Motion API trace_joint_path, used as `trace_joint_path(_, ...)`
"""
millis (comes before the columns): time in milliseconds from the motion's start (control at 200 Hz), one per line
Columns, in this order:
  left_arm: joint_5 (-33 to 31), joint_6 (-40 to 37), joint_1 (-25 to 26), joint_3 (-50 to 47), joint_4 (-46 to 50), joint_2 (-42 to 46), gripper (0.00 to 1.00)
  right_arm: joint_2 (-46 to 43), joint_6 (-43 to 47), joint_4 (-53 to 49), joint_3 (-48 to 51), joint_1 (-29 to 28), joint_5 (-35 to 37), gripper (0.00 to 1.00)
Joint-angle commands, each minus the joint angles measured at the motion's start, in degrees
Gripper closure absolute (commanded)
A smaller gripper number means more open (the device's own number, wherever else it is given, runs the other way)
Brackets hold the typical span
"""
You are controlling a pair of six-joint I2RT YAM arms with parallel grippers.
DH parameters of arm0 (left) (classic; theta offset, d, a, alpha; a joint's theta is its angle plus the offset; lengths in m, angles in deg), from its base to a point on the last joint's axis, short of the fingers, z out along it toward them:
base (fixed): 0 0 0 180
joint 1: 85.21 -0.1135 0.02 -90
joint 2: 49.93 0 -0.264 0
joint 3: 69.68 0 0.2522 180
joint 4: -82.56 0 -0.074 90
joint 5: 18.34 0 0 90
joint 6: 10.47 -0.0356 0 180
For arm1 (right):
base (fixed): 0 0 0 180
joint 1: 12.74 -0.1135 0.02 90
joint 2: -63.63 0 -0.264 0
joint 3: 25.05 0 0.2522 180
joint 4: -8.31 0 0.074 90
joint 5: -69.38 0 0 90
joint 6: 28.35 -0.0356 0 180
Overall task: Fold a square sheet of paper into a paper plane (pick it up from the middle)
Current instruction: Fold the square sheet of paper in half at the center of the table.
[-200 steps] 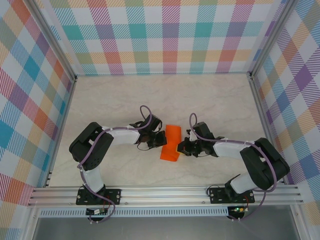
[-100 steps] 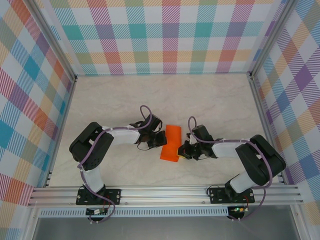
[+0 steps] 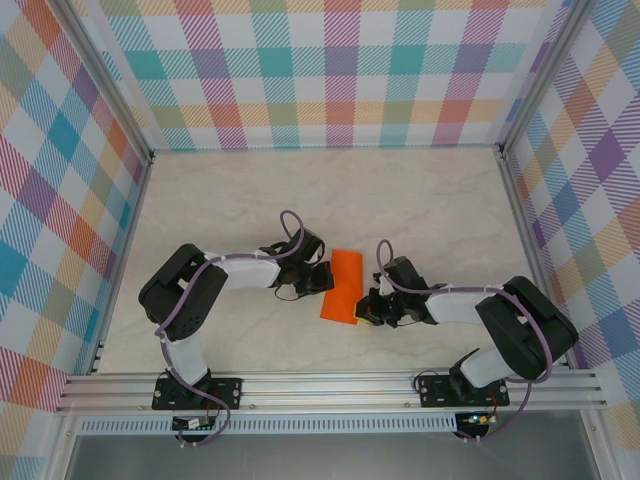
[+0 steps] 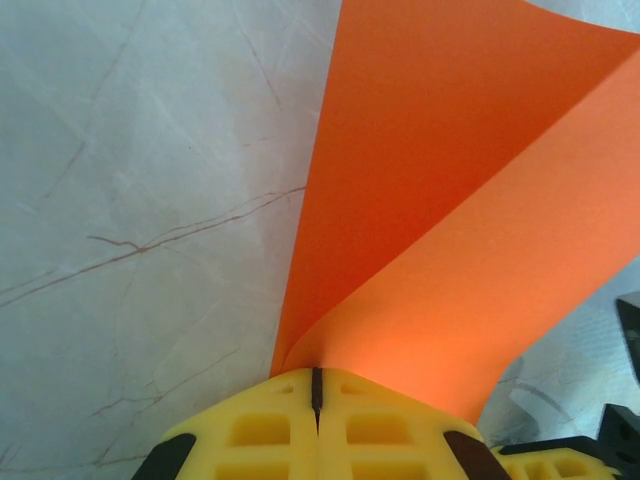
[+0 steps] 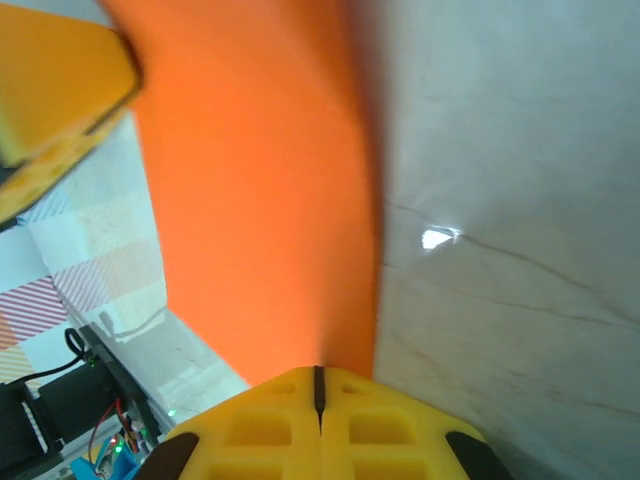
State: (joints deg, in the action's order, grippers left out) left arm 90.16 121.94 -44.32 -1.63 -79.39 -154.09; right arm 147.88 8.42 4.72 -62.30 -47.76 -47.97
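Left gripper [image 3: 322,281] is closed tight on one edge of the square sheet of paper [image 3: 343,285], and right gripper [image 3: 367,306] is sliding its closed tips along the opposite edge. The sheet sits doubled between them, mid-table [image 3: 430,200]. The left pinch likely keeps the layers aligned for creasing.

No text, label, brand, number or sign can be read in any of the views.
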Motion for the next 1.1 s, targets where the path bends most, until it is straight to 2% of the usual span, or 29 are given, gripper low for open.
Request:
trace_joint_path(0,-4.3,-0.9,1.0,-1.7,5.5,-4.3,1.0,1.7,-0.7,0.4,1.2,-0.4,1.8,1.0)
trace_joint_path(385,-4.4,-1.0,1.0,-1.6,6.0,-4.2,1.0,-5.1,-1.2,-1.6,-0.1,-2.4,0.4,1.0)
trace_joint_path(805,-4.3,-1.1,1.0,-1.4,6.0,-4.7,1.0,-1.2,-1.0,-4.3,0.9,-3.5,3.9,1.0)
trace_joint_path(995,-4.3,-1.1,1.0,-1.5,5.8,-5.1,1.0,-7.8,0.0,-8.2,-1.9,-3.3,4.8,1.0)
trace_joint_path(1095,-4.4,-1.0,1.0,-1.6,5.7,-5.3,1.0,-10.5,1.1,-9.5,-4.1,-1.2,5.6,1.0)
